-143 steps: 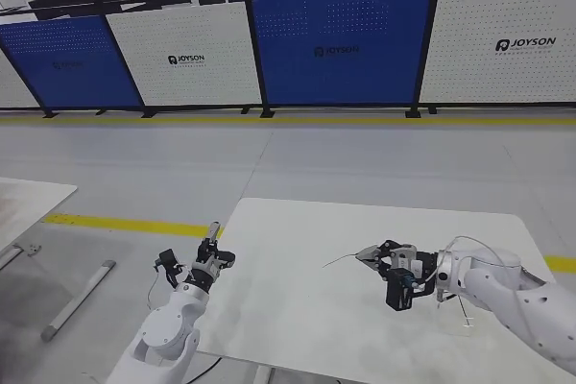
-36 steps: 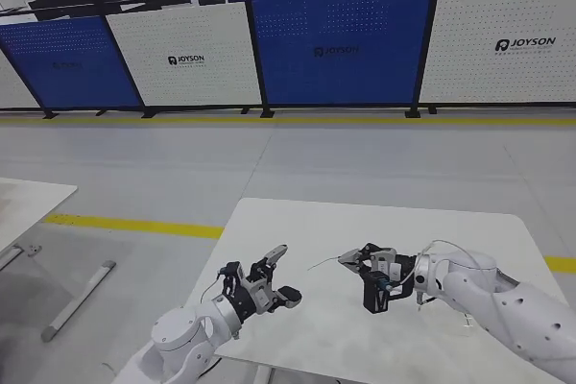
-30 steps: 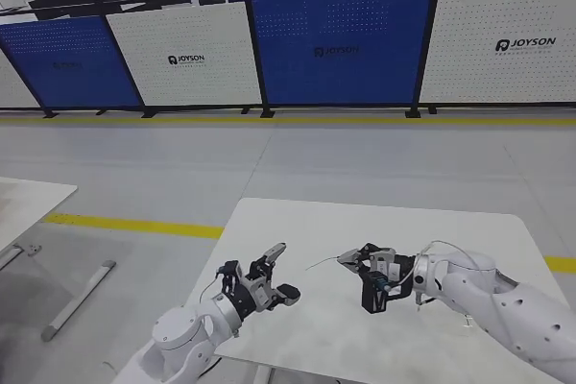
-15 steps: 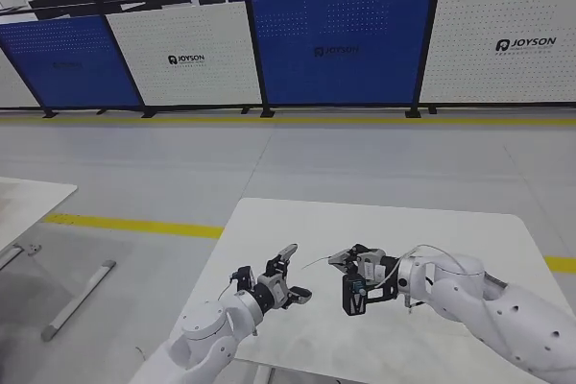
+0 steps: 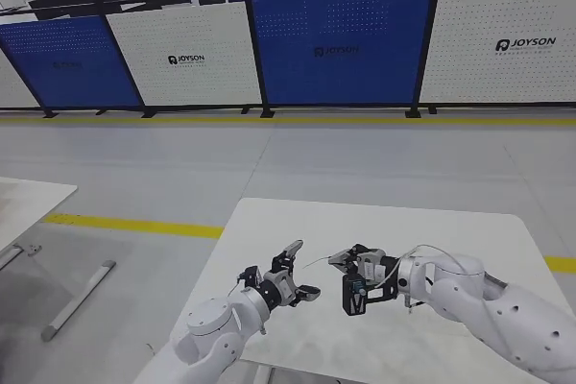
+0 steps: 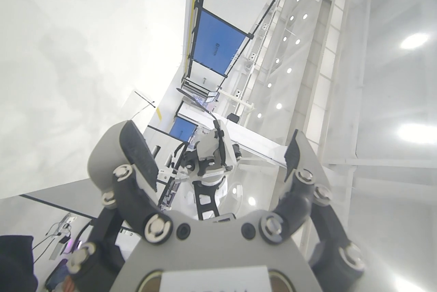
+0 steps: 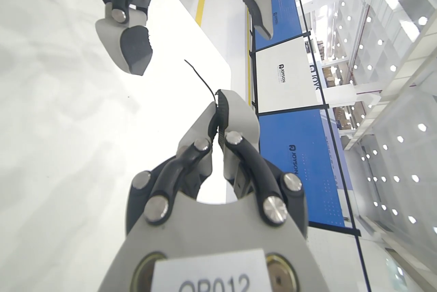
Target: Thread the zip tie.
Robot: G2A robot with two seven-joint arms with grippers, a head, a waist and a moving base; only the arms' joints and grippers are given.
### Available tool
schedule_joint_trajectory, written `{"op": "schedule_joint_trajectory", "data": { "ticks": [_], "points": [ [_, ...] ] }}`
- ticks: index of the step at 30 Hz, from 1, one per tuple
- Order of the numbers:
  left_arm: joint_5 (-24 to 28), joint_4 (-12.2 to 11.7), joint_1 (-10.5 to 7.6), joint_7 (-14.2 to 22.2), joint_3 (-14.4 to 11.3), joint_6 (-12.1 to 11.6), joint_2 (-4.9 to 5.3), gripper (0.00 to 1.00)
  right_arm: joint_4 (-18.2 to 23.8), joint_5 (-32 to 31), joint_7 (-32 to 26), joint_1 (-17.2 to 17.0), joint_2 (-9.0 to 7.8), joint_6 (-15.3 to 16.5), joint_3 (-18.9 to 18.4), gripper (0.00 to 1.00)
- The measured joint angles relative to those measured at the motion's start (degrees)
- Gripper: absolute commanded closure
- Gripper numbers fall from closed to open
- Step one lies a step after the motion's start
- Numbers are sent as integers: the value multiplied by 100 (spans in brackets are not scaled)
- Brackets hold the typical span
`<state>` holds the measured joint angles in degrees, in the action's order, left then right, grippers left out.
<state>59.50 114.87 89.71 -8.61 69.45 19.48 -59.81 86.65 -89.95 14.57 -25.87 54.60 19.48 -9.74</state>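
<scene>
Right wrist view: right gripper (image 7: 218,103) is pinched tight on thin black plastic zip tie (image 7: 200,76), free tail poking just past its tips twd wide-apart left gripper (image 7: 201,45); tie's prob light, springy, slick, so grab near tail tip.

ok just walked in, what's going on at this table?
The right end effector is shut on a thin black zip tie, with the tie's free tail sticking out toward the other arm. The left end effector is open and faces it over the white table, holding nothing. The tail points toward its opening but is not gripped. Threading is not yet done.
</scene>
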Motion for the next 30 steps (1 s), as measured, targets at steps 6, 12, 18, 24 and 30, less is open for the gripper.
{"op": "schedule_joint_trajectory", "data": {
  "ticks": [6, 12, 18, 24, 30],
  "points": [
    [30, 6, -18, -72, -10, 0, -4, 0, 0, 0, 0, 0, 0, 0, 0, 100],
    [-37, -9, -43, -243, -66, -184, -33, 0, 0, 0, 0, 0, 0, 0, 0, 100],
    [290, -7, -307, -796, -368, -459, -168, 0, 0, 0, 0, 0, 0, 0, 0, 100],
    [306, -23, -340, -899, -394, -443, -181, 0, 0, 0, 0, 0, 0, 0, 0, 100],
    [348, -190, -414, -933, -431, -606, -224, 0, 0, 0, 0, 0, 0, 0, 0, 100]
  ]
}}
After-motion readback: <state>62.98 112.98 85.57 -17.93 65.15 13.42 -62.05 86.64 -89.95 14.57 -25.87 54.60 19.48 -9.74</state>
